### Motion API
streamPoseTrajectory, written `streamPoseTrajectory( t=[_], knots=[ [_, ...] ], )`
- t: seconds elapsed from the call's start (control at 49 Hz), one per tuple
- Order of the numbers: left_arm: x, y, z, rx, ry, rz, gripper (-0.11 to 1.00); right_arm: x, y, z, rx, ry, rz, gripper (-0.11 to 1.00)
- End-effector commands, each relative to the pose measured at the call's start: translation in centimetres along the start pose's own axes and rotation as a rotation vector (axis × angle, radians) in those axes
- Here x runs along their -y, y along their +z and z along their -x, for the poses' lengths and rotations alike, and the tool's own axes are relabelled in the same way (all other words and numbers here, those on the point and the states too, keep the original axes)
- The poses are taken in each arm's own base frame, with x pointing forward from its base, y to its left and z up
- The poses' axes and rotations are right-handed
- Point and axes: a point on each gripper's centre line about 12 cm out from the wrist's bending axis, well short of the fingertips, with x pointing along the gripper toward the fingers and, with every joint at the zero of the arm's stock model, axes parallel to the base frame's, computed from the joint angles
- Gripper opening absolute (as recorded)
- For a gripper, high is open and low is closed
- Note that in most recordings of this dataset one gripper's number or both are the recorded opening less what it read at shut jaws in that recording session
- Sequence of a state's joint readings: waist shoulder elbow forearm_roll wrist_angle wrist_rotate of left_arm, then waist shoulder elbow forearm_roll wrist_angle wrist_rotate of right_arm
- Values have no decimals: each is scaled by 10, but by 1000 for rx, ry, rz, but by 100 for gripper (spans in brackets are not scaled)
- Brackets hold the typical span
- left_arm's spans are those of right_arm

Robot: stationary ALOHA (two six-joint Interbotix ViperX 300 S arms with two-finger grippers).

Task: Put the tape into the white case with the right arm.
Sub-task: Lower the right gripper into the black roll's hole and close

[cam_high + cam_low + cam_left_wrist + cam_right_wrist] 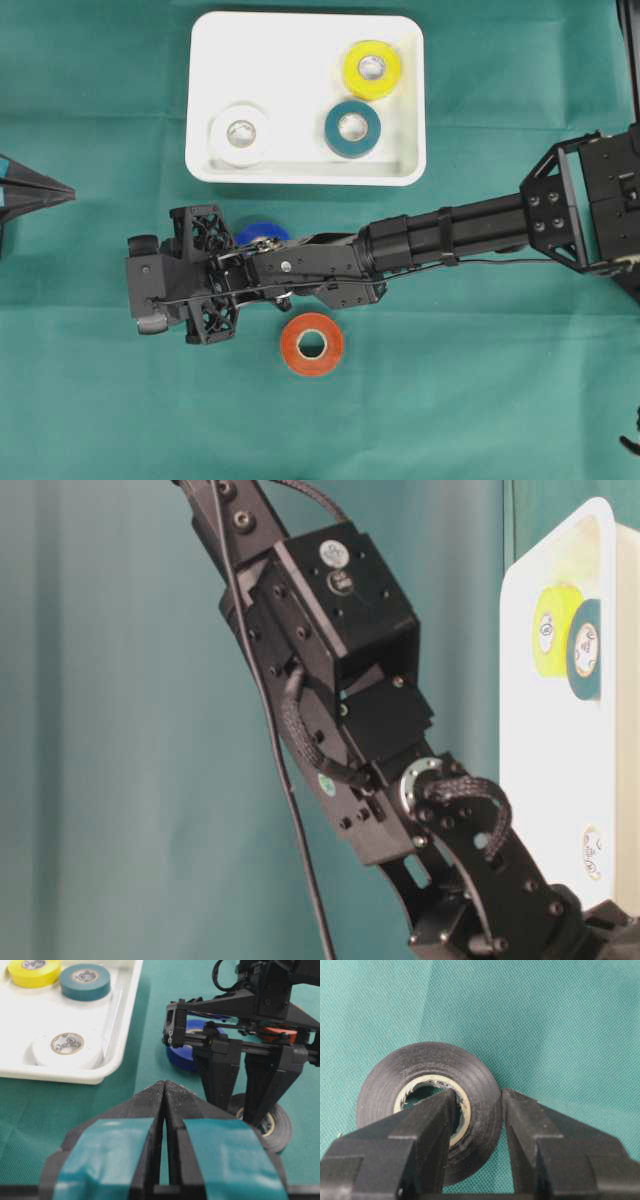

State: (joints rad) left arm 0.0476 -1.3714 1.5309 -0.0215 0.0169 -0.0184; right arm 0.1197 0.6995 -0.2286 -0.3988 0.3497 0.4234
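On the green table [560, 1020] lies a black tape roll [427, 1105], glossy, with a pale core; the right pincer [477, 1110] is clenched across its wall, one finger inside the core. Overhead, the arm hides it, and the white case [300, 90] sits well apart. The left pincer [164, 1095] is clenched empty.

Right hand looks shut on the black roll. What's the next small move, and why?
Probably lift straight up. The right hand pinches the black tape's wall, one finger in its core, but the roll lies flat on the green cloth, outside the white case.

Black tape [470, 1090] flat on cloth, end effector [479, 1105] pinching wall.
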Motion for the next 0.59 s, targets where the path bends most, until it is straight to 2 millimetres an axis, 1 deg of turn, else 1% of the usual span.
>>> streamPoseTrajectory(
  t=[0.0,0.102,0.184,0.347,0.47,0.572],
  knots=[
    [0,4,0,11,1,2,0,0,28,23,64,4,-8,2],
    [0,4,0,11,1,3,0,-1,36,33,77,4,-10,2],
    [0,4,0,11,1,3,0,0,48,49,92,-1,-17,2],
    [0,4,0,11,0,3,0,3,64,76,100,-18,-25,0],
    [0,4,0,11,0,3,0,5,70,85,108,-23,-29,0],
    [0,4,0,11,0,3,0,7,71,85,109,-25,-33,0]
  ],
)
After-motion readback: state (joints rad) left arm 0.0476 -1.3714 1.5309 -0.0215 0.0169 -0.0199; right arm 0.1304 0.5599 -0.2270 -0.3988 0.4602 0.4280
